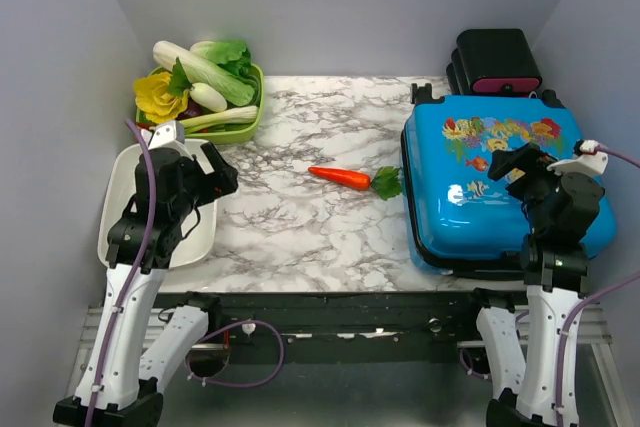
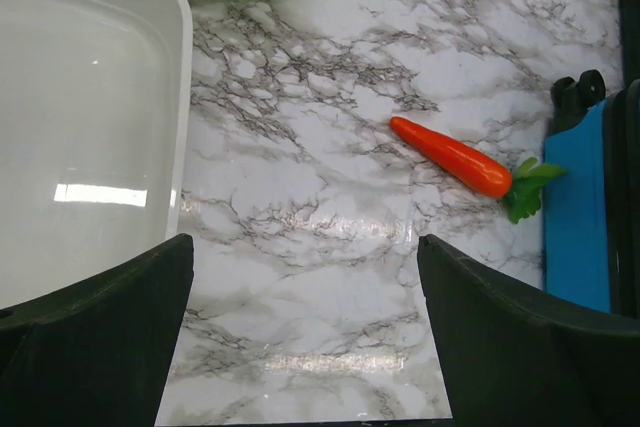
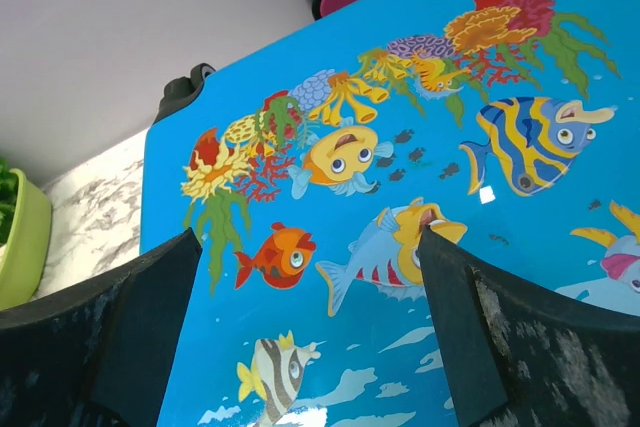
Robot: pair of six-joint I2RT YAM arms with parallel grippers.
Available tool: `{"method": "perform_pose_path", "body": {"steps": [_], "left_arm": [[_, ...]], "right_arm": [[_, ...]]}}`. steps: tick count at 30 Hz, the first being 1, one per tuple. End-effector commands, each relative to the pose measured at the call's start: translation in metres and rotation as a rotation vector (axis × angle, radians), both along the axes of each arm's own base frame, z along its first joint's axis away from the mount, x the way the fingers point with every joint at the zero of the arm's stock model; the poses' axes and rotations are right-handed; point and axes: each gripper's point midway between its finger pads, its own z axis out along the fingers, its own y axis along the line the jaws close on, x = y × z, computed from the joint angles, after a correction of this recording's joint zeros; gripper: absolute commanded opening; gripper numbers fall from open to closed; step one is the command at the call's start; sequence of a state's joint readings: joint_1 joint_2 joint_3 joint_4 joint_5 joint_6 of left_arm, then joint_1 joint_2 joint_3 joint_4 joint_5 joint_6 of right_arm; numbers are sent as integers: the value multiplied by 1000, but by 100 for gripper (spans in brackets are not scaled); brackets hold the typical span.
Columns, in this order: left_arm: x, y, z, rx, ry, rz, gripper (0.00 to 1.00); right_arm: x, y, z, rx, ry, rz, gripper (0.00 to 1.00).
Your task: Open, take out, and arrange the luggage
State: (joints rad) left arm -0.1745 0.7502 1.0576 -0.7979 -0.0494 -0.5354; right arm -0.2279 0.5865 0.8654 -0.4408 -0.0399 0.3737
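Suitcase (image 1: 455, 197) lies flat and closed at 3 o'clock on the table (image 1: 300, 237). I see right gripper (image 3: 310, 237) spread above its lid. Left gripper (image 2: 305, 242) spread by the white tray (image 1: 115, 237) at 9 o'clock.

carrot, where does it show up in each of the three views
Top external: carrot at centre, leaves toward the blue suitcase on the right.
Left wrist: carrot right of centre, leaves nearly at the suitcase edge.
Right wrist: not in it.
Shared landmark: the suitcase, which fills the right wrist view.
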Motion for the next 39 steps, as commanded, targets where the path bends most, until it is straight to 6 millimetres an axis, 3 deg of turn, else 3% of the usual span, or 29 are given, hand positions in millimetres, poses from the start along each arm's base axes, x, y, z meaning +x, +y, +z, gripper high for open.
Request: {"method": "perform_pose_path", "body": {"steps": [1,13,18,19,22,27,28,32,35,36,37,39], "left_arm": [[0,-4,21,17,-51,-46,99],[2,-8,-5,29,-2,-73,99],[1,-7,-8,30,-3,-74,99],[1,-7,-8,27,-4,-72,99],[1,-13,-12,-1,-11,-87,99],[5,-16,-16,-10,7,-99,99],[6,-16,-17,-9,8,-99,99],[8,-17,-16,-6,-6,-102,99],[8,-12,-20,10,-5,-82,99],[8,-12,-25,7,3,-79,99],[8,-11,-27,5,3,-73,99],[10,-13,-33,1,19,-76,99]], "right_arm": [[-5,-2,-3,-10,-2,-18,100],[-6,4,2,-68,-5,40,100],[-3,36,8,-128,-7,260,100],[-1,41,-1,-115,41,295,100],[4,49,1,-137,53,365,100],[8,98,16,-236,39,580,100],[4,123,12,-273,58,655,100],[7,183,-5,-513,100,849,100],[19,224,-49,-740,195,1016,100],[29,238,-84,-812,286,1085,100],[31,245,-100,-892,330,1114,100],[48,256,-111,-991,377,1167,100]]}}
